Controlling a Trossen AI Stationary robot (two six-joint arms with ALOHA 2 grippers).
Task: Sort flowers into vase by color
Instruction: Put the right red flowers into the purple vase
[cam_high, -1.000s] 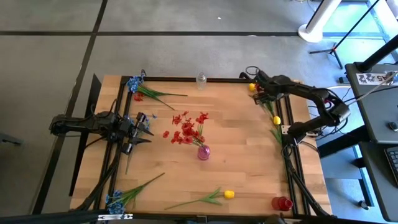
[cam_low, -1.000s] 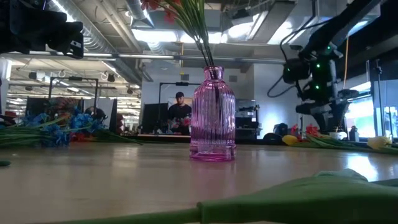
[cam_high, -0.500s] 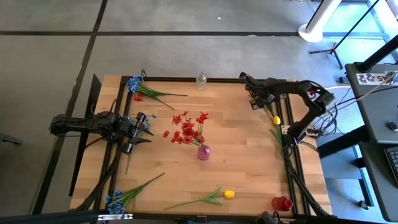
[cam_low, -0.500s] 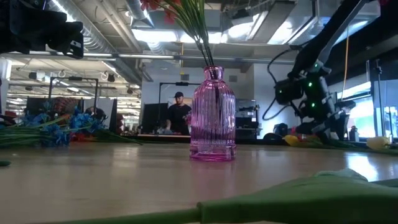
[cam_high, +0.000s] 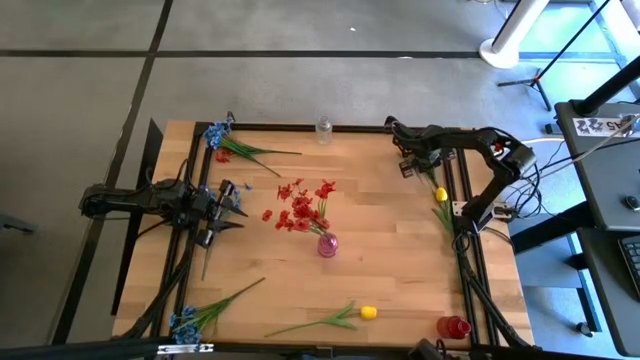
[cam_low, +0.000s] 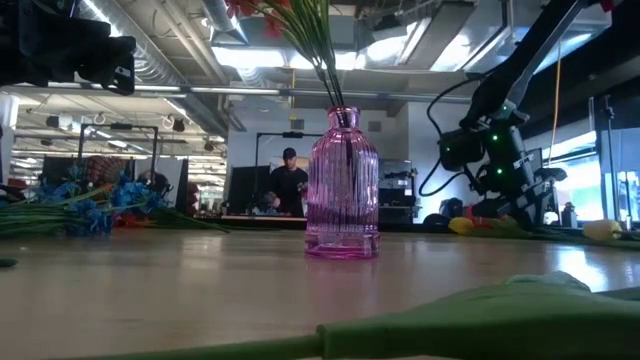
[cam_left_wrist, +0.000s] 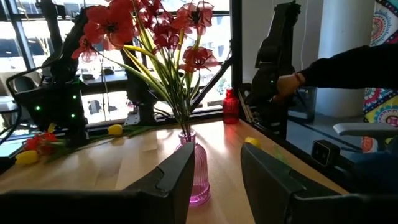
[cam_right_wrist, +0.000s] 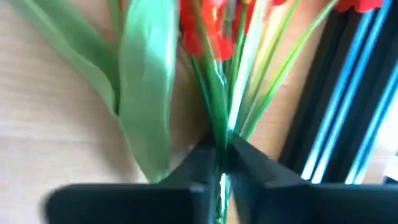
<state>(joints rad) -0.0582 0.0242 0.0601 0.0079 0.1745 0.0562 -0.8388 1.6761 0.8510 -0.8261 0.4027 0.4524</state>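
At the table's far right corner, my right gripper (cam_high: 407, 166) is down on the table and shut on a red flower spray (cam_right_wrist: 214, 25). That spray lies beside a broad green leaf (cam_right_wrist: 146, 93). One yellow tulip (cam_high: 441, 193) lies just nearer along the right edge, and another (cam_high: 368, 313) is by the near edge. Red sprays stand in the pink vase (cam_high: 327, 245) at mid-table. Blue flowers lie far left (cam_high: 217, 133) and near left (cam_high: 185, 322). My left gripper (cam_high: 238, 203) waits open at the left side, pointing at the pink vase (cam_left_wrist: 194, 177). My right gripper pinches the red spray's thin green stems (cam_right_wrist: 219, 127), several together, between its two fingertips (cam_right_wrist: 245, 155), a little below the blossoms. The fingers come from above and close across the stems. The spray lies on the table beside the black frame rail.
A clear vase (cam_high: 323, 127) stands at the far edge and a red vase (cam_high: 452, 327) at the near right corner. A black frame rail (cam_high: 462, 215) runs along the table's right edge, close to my right gripper. People show in the room beyond the table.
My right gripper has come down from above the far right corner onto the flowers lying there, shifting a little toward the table's left and near side, and its arm has swung to stretch along the far edge.
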